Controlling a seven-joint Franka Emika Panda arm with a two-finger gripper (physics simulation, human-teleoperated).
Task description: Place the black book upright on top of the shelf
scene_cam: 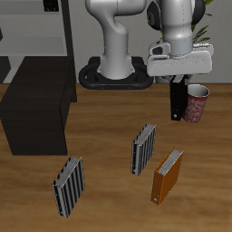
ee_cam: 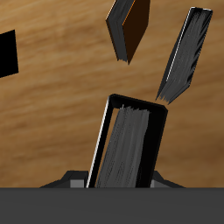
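Note:
My gripper (scene_cam: 178,89) is shut on the black book (scene_cam: 178,103) and holds it upright, lifted above the table beside the mug. In the wrist view the black book (ee_cam: 129,144) stands between the jaws of the gripper (ee_cam: 121,178), with its pale page edge showing along one side. The shelf (scene_cam: 36,113), a large low black cabinet with a single flat top, stands far across the table from the gripper. A dark corner (ee_cam: 7,54) at the edge of the wrist view is not part of it.
A patterned pink mug (scene_cam: 195,102) stands right beside the held book. Two grey striped books (scene_cam: 144,148) (scene_cam: 69,186) and an orange-brown book (scene_cam: 166,175) stand nearer the table's front edge. A light grey open rack (scene_cam: 36,27) stands behind the shelf.

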